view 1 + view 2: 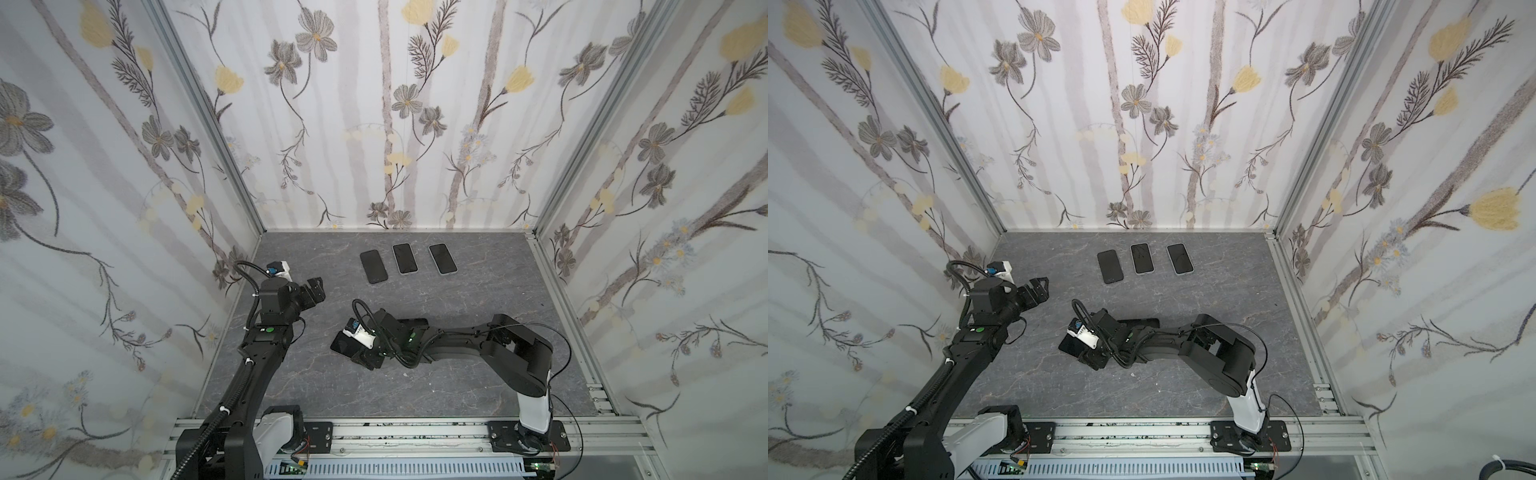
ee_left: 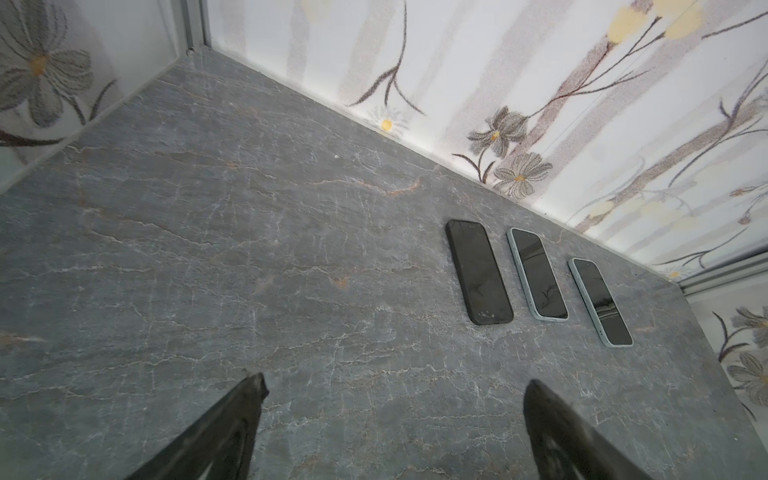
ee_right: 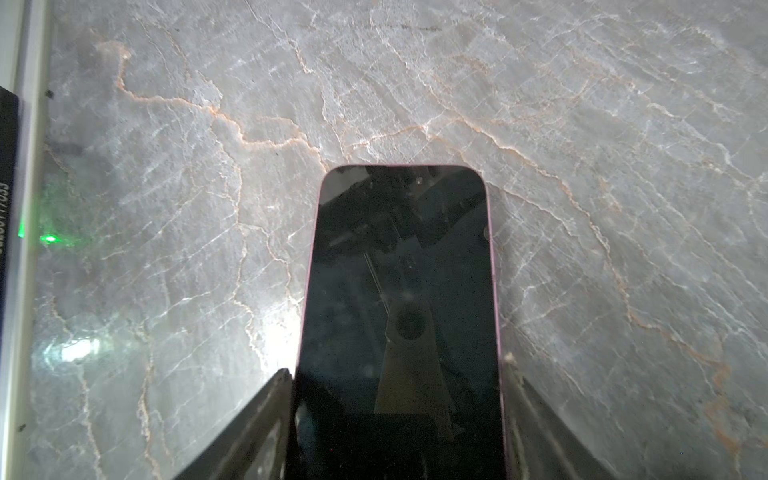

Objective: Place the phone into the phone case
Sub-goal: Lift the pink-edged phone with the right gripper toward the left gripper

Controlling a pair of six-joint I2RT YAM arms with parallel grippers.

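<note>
A phone (image 3: pixel 399 270) with a dark screen and a pink rim sits between my right gripper's (image 3: pixel 397 374) fingers, which press on its two long sides low over the grey table. In both top views the phone (image 1: pixel 341 343) (image 1: pixel 1068 344) sticks out to the left of the right gripper (image 1: pixel 358 352), near the table's middle. A flat black thing (image 1: pixel 413 322) lies partly hidden behind my right wrist; I cannot tell whether it is the phone case. My left gripper (image 1: pixel 316 286) (image 2: pixel 395 382) hangs open and empty above the table's left side.
Three more phones lie in a row near the back wall: a black one (image 1: pixel 373 266) (image 2: pixel 478 272) and two with pale blue rims (image 1: pixel 404 258) (image 1: pixel 442 258). Flowered walls close in the marbled table (image 1: pixel 478 291) on three sides.
</note>
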